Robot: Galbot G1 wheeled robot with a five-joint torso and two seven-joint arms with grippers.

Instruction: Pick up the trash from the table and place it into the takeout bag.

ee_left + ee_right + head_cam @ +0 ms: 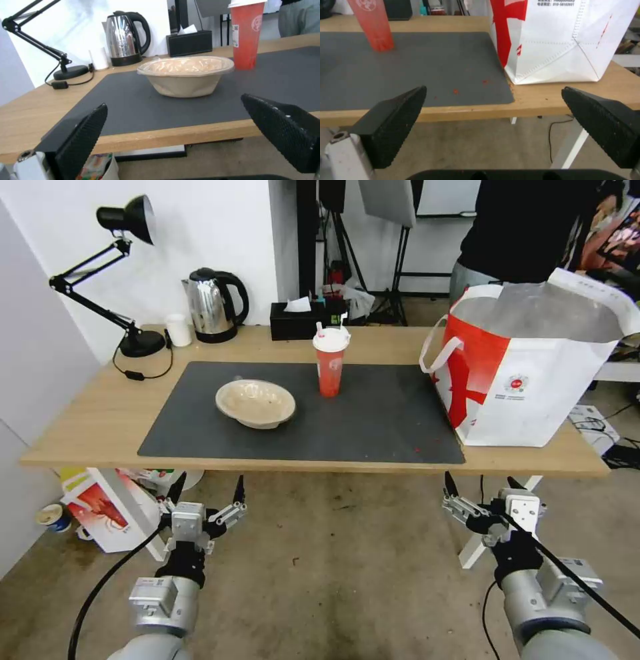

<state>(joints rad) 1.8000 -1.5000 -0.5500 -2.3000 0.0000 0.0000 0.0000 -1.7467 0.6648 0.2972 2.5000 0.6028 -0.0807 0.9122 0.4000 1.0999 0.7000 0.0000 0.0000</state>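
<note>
While parked low, both grippers (208, 488) (479, 483) gape.

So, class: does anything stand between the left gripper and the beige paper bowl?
Nothing visible does. The left gripper, open, hangs in front of the table's near edge; the beige paper bowl sits just beyond on bare dark mat. The red cup stands farther back, off to the side.
</note>
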